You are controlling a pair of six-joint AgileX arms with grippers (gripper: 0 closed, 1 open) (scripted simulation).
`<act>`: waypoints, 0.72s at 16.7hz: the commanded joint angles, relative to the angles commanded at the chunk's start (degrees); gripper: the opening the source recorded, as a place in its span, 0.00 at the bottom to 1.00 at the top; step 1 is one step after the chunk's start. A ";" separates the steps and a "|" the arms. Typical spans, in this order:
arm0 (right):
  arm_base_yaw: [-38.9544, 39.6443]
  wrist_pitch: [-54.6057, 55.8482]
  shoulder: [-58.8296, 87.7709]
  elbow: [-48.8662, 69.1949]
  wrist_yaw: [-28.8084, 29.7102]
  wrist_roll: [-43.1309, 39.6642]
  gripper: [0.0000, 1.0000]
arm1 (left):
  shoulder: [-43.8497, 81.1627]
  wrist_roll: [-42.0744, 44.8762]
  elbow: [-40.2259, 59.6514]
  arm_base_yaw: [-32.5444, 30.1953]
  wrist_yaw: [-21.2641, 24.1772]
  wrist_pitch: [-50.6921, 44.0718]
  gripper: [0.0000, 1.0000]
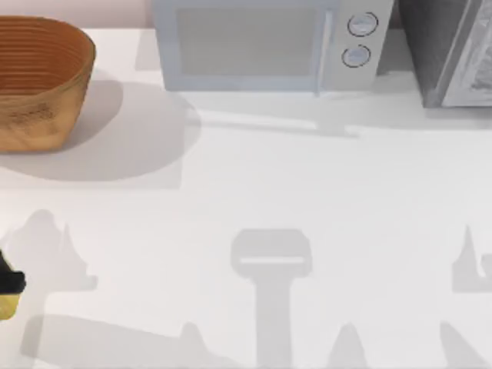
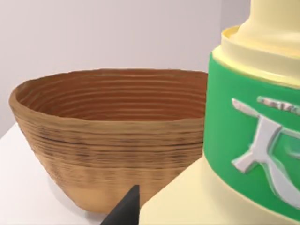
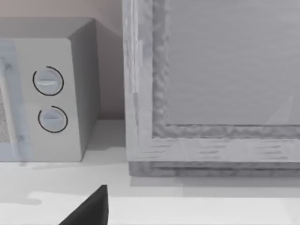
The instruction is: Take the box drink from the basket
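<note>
Left claw [image 1: 6, 288] sits at the tabletop's [image 1: 307, 184] left edge, closed around the box drink [image 2: 243, 150], which is outside the basket [image 1: 38, 81] at the rear left. Right claw [image 3: 89, 208] faces the grey box at the rear right; its opening cannot be judged.

Cream, green-banded box drink [image 2: 243, 140] outside empty woven basket [image 1: 38, 84]
</note>
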 joint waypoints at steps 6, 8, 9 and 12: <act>0.00 0.00 0.00 0.00 0.00 0.00 1.00 | 5.99 -0.65 2.25 -2.83 -5.29 1.44 0.00; 0.00 0.00 0.00 0.00 0.00 0.00 1.00 | 11.88 -1.21 5.09 -5.99 -10.81 3.43 0.00; 0.00 0.00 0.00 0.00 0.00 0.00 1.00 | 15.40 -1.51 6.93 -7.92 -14.16 4.74 0.00; 0.00 0.00 0.00 0.00 0.00 0.00 1.00 | 27.92 -2.38 13.80 -14.87 -26.13 9.74 0.00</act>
